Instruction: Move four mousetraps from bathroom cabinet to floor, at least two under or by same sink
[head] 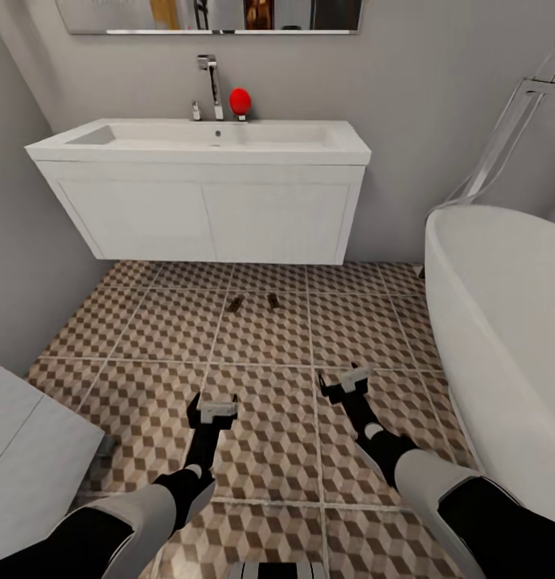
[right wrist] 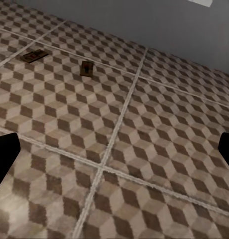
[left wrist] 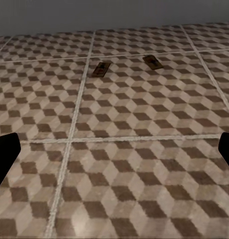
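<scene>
Facing bathroom sink (head: 205,143) in upper half of head view, white basin w/ chrome tap (head: 209,84) and a red ball-like item (head: 240,100) at back edge, two-door vanity (head: 205,217) hung beneath, doors closed so contents can't be told. Two mousetraps on bathroom floor (head: 269,434) just in front of vanity, mid-frame: left mousetrap (head: 235,304) lying just right of a grout line, right mousetrap (head: 273,300) a little apart from it, both flat, angled slightly different ways. Prob. set there to satisfy the next-to-sink condition; other two traps not among what shows, so roughly half done by judgement. Basin looks empty bar the drain. White bathtub (head: 503,322) along right edge, inside hidden. Left gripper (head: 213,412) low centre-left, right gripper (head: 346,383) low centre-right, both aimed down and forward over bare tiles, fingers spread wide, nothing held. Both wrist views also looking over the tiles at the trap pair toward upper part of frame, dark fingertips at the side edges
</scene>
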You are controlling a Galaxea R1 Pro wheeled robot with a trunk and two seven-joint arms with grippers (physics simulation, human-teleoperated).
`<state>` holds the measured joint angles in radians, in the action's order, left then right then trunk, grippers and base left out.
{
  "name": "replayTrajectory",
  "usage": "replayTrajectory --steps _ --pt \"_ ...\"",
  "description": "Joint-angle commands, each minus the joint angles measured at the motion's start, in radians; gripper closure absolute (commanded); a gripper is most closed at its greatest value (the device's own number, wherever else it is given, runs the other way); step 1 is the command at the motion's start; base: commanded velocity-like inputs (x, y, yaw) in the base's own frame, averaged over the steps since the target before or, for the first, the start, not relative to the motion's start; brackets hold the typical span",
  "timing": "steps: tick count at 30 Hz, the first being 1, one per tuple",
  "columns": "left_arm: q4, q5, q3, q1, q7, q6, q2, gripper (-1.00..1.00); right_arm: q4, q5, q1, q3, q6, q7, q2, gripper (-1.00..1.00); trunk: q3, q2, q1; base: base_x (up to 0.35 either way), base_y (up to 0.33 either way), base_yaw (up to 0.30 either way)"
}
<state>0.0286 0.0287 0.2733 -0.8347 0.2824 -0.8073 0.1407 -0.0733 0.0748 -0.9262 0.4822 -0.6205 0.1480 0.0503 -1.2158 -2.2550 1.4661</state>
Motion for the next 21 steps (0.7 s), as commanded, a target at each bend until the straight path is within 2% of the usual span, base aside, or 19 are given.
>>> replayTrajectory --steps 1,21 --pt "0.003 0.003 0.009 0.001 0.006 -0.004 0.0 -1.0 0.001 0.008 0.005 0.009 -0.007 0.004 0.0 -1.0 0.003 0.007 -0.004 0.0 0.0 0.0" --pt "0.035 0.004 0.009 0.023 0.006 -0.002 0.001 -1.0 0.002 0.007 0.075 0.009 -0.028 0.006 -0.002 -1.0 0.065 0.147 -0.081 0.0 0.0 0.0"
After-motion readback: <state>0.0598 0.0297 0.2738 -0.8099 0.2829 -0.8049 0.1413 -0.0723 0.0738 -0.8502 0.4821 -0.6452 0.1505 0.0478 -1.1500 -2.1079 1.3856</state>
